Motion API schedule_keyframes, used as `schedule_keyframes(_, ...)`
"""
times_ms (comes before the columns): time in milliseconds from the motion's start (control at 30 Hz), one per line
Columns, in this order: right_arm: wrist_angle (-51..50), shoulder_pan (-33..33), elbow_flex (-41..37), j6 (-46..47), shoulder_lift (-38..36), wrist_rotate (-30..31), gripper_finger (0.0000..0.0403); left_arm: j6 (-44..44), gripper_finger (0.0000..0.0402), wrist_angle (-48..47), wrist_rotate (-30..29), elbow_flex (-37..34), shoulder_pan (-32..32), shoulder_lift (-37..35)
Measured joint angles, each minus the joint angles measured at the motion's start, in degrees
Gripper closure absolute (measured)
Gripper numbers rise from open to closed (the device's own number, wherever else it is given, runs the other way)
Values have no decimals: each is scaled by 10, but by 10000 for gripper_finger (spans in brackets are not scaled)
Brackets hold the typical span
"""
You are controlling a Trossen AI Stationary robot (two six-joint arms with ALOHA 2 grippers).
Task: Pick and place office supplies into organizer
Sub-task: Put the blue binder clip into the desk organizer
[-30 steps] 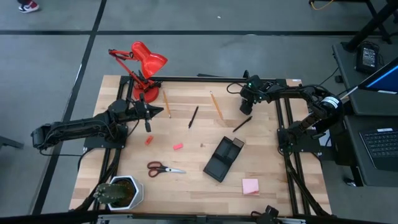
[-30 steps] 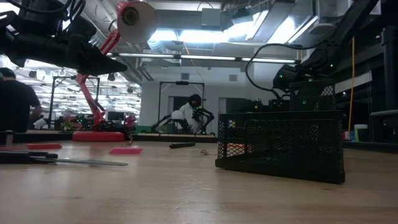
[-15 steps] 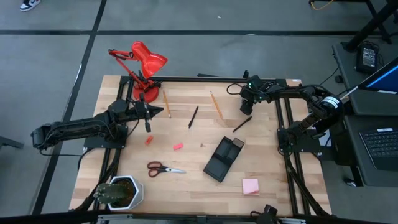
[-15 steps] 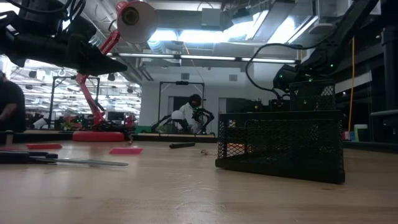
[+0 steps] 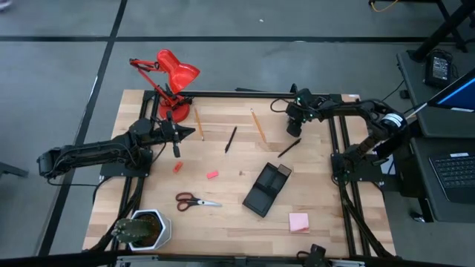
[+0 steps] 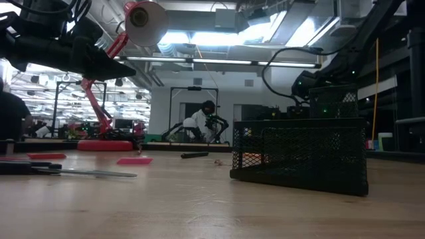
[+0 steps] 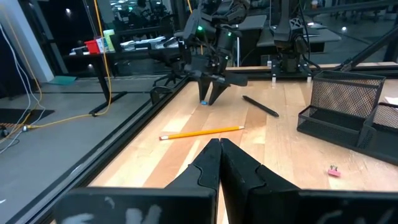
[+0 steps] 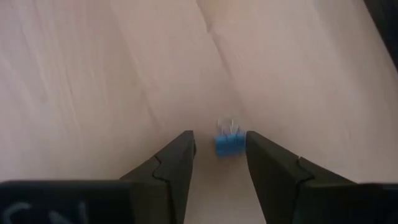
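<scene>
Now the right gripper (image 8: 217, 152) stands low over the far right part of the table (image 5: 230, 222), fingers apart, with a small blue binder clip (image 8: 229, 143) lying between the tips; nothing held yet. In the right wrist view the clip sits nearer one finger, its wire handles pointing away from the camera. My judgement: the coming grasp turns on centring the clip before closing.

Left gripper (image 7: 217, 163) waits at the far left, jaws shut and empty, by the red lamp (image 5: 172, 74); the right arm is far nearer the clip.

Organizer (image 5: 267, 188) lies right of centre, nearer than the clip, with a black pen (image 5: 289, 147) between them.

Surface is bare pale wood; workshop with a person beyond
</scene>
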Motion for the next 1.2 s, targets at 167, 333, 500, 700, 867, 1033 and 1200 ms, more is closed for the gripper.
schedule_keyframes(167,11,0,0,0,5,-6,253,-11,398,0,0,0,0,0)
schedule_keyframes(333,7,1,0,2,6,-6,254,-15,398,0,0,0,0,0)
schedule_keyframes(500,-48,1,30,29,9,-4,254,-15,398,13,0,0,0,0)
schedule_keyframes(700,-110,2,59,32,10,5,254,-15,398,14,0,0,0,0)
schedule_keyframes(867,-119,2,61,31,10,6,254,-13,398,13,0,0,0,0)
schedule_keyframes(1033,-117,2,61,27,10,6,254,-11,398,13,0,0,0,0)
schedule_keyframes(1200,-119,2,61,6,9,7,255,-11,398,13,0,0,0,0)
